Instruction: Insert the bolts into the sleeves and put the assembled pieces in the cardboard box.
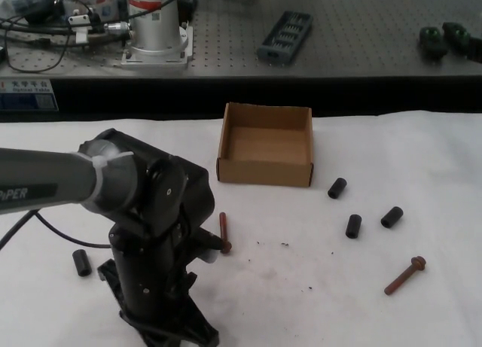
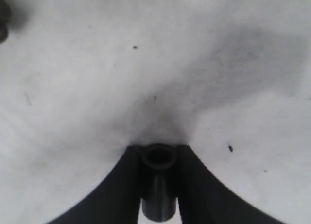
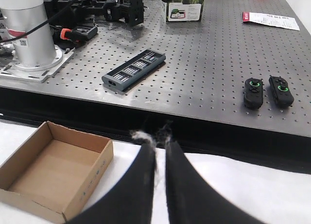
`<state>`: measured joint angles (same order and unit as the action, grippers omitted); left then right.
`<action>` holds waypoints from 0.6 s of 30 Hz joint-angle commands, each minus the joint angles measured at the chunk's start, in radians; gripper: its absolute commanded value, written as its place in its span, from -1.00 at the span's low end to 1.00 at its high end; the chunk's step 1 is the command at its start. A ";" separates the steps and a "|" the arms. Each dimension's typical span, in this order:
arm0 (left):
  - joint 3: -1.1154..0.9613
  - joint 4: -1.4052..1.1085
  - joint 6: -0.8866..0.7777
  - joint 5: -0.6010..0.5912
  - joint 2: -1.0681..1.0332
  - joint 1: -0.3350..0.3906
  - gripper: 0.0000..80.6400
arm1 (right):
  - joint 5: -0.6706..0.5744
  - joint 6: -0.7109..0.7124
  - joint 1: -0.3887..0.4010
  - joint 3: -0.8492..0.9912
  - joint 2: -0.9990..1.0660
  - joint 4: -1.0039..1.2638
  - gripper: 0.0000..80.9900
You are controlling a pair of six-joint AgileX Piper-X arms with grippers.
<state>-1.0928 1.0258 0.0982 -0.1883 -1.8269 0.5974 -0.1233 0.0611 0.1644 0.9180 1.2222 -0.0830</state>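
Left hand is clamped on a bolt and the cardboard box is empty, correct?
Not quite. The left wrist view shows the left hand clamped on a black sleeve, not a bolt. The cardboard box is empty, as you say.

The left arm (image 1: 45, 178) comes in low from the side, and its black wrist (image 1: 162, 204) bends sharply so the left gripper (image 2: 158, 153) points straight down, close over the tabletop (image 1: 316, 302). Its two dark fingers (image 2: 121, 190) are drawn in on either side of a short black sleeve (image 2: 158, 185), which stands between them with its open end showing. The right gripper (image 3: 159, 141) is held higher, aimed forward and slightly down across the bench, with its fingers (image 3: 141, 185) brought together so that just a thin slit shows between them and nothing in their grasp.
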 commanded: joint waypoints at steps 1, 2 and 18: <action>0.000 -0.032 0.023 -0.092 0.002 0.005 -0.98 | 0.001 0.014 0.002 0.002 0.007 0.006 -0.83; 0.000 -0.036 0.028 -0.113 0.002 0.005 -0.98 | 0.001 0.014 0.002 0.002 0.007 0.006 -0.83; 0.000 0.041 0.220 -0.737 0.064 -0.035 -0.98 | 0.001 0.000 0.002 0.002 -0.028 -0.040 -0.83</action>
<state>-1.0901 1.0252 0.2880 -0.8283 -1.8053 0.5842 -0.1233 0.0611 0.1644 0.9180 1.2175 -0.1191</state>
